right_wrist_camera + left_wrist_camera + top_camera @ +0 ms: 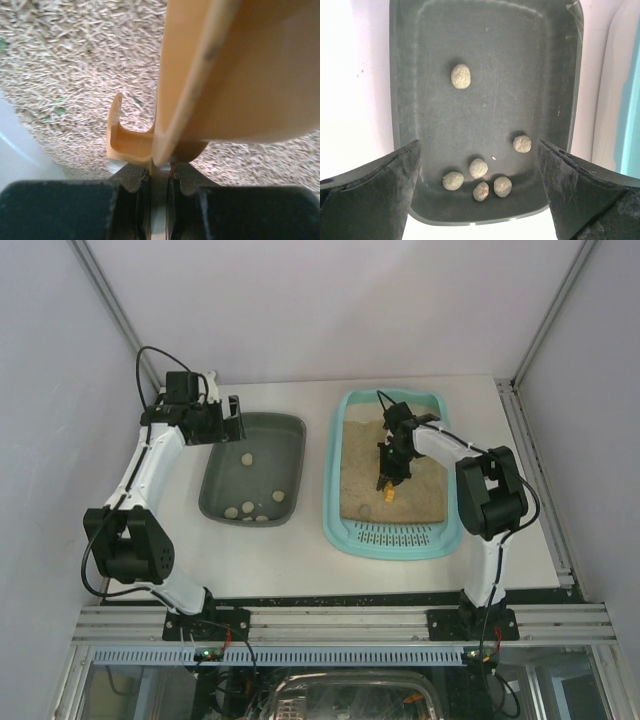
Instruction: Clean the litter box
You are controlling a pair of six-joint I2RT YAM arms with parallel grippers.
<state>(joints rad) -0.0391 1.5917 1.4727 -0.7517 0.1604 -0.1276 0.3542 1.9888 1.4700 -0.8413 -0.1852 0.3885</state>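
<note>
The light-turquoise litter box (333, 502) lies right of centre, with beige litter (360, 455) and a slotted grate (396, 535) at its near end. One clump (365, 510) lies on the litter near the grate. My right gripper (390, 478) is low over the litter, shut on an orange scoop (387, 494). In the right wrist view the gripper (159, 175) clamps the scoop's (240, 75) thin edge above the litter (75, 60). My left gripper (235, 420) is open and empty at the far end of the dark tray (282, 435).
The dark grey-green tray (520, 60) holds several beige clumps (478, 168), one apart (460, 76). My left gripper (478, 150) hangs over it, and the litter box edge (632, 125) shows at its right. Grey walls stand at both sides.
</note>
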